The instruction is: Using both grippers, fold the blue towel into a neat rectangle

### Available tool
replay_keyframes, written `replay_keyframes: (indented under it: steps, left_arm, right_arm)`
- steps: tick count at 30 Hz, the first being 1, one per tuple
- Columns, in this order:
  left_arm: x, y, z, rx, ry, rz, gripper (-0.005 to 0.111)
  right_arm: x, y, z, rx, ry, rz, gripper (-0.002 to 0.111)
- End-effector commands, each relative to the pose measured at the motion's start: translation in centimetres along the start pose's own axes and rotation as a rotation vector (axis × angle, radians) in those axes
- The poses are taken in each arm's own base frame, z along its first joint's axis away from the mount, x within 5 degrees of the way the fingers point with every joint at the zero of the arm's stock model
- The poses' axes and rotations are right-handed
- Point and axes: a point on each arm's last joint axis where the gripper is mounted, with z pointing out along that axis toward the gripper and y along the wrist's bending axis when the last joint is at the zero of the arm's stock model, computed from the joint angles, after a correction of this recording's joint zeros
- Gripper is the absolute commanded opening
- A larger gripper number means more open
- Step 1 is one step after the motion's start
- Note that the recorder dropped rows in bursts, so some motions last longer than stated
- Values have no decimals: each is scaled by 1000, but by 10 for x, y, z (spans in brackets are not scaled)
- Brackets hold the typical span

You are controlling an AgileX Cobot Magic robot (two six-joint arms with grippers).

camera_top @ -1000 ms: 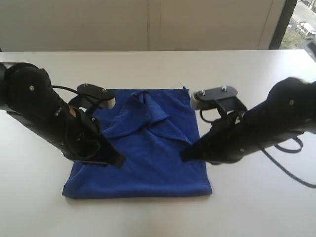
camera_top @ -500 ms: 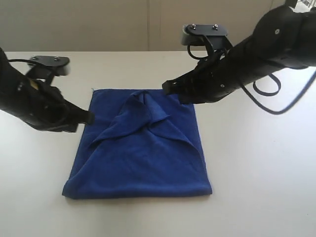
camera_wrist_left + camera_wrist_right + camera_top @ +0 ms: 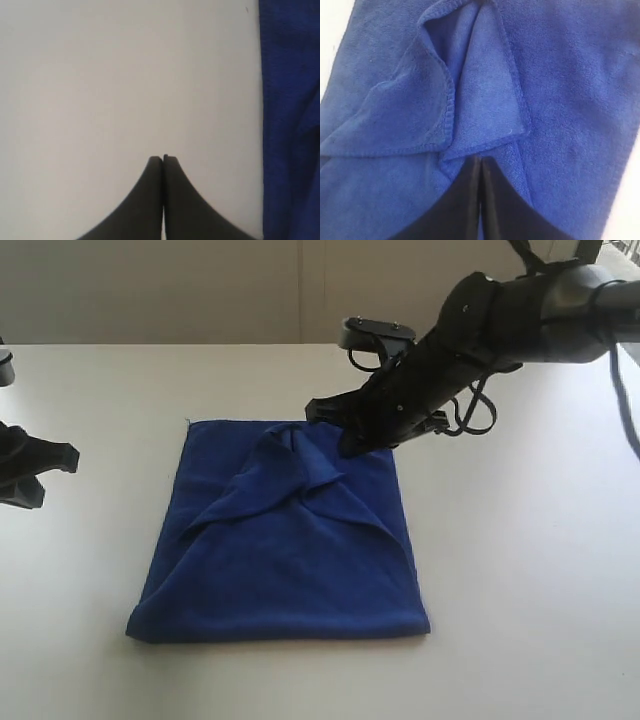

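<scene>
Lying under clenched right gripper (image 3: 314,409), blue towel (image 3: 290,550) sits apart from clenched left gripper (image 3: 70,455).

What I have on screen off-task: a white table (image 3: 520,570) and a wall (image 3: 150,290).
I see the table matte and pale, spanning the exterior view side to side; my left wrist view shows the same flat white surface; the beige wall rises behind the far edge; a thin vertical seam (image 3: 301,290) divides its panels.
</scene>
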Motion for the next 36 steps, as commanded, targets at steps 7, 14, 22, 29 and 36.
replay_keyframes:
  steps: [7, 14, 22, 29, 36]
  left_arm:
    - [2, 2, -2, -3, 0, 5, 0]
    - [2, 2, -2, -3, 0, 5, 0]
    - [2, 2, -2, -3, 0, 5, 0]
    - [2, 2, -2, -3, 0, 5, 0]
    - [2, 2, -2, -3, 0, 5, 0]
  right_arm:
    - [-2, -16, 36, 7, 22, 114, 29]
    - [-6, -21, 46, 26, -18, 132, 36]
    - [-1, -26, 59, 27, 10, 165, 36]
    - [-1, -25, 58, 23, 16, 164, 0]
    - [-15, -16, 34, 19, -76, 128, 0]
